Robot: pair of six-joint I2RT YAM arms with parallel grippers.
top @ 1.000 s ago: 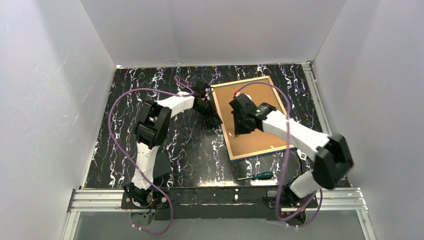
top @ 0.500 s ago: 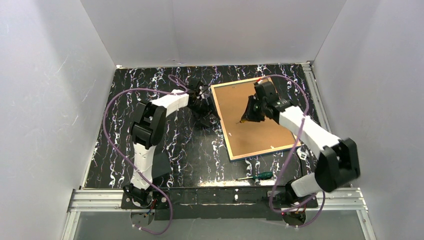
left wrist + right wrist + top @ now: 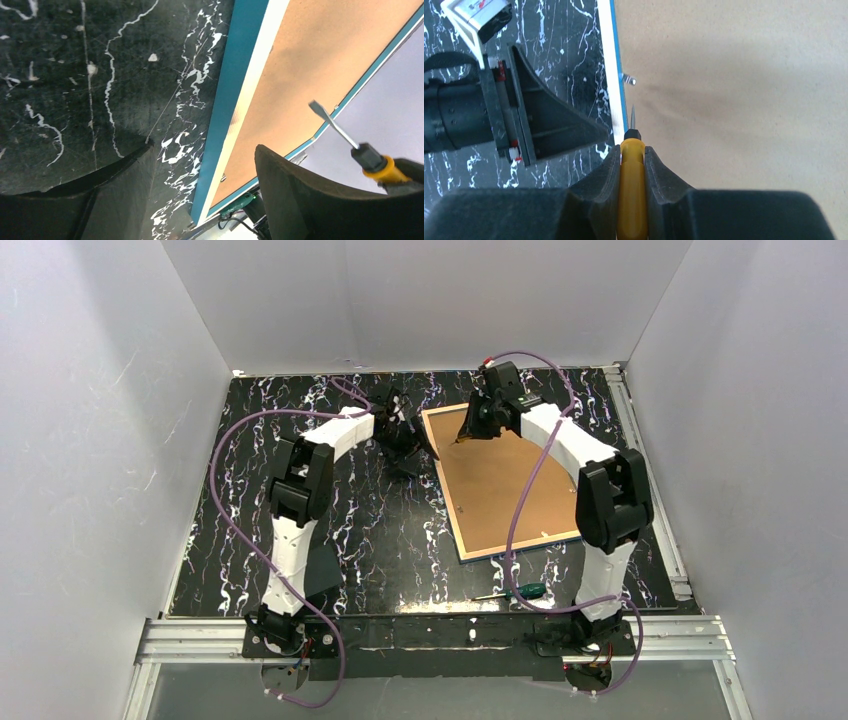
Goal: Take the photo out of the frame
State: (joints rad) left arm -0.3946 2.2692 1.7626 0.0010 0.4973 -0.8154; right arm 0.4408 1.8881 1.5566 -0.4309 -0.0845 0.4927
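Jaws of right gripper (image 3: 631, 150) pinch yellow-handled screwdriver (image 3: 631, 200), tip at edge of thin blue rectangular frame (image 3: 610, 60); left gripper (image 3: 202, 150) stands wide open beside it

The table (image 3: 380, 540) was black with white marble-like veining, enclosed on three sides by plain white walls (image 3: 420, 300) — aluminium rail (image 3: 190, 640) along the near edge; lighting even.

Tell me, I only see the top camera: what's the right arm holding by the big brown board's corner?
Observer: The right gripper pinches a yellow-handled screwdriver.
Operator: What's it aiming at?
Observer: A small shiny metal tab on the thin blue picture frame, just ahead of the tip.
Operator: And the left one?
Observer: The left gripper is open and empty; the frame's blue edge shows between its fingers.
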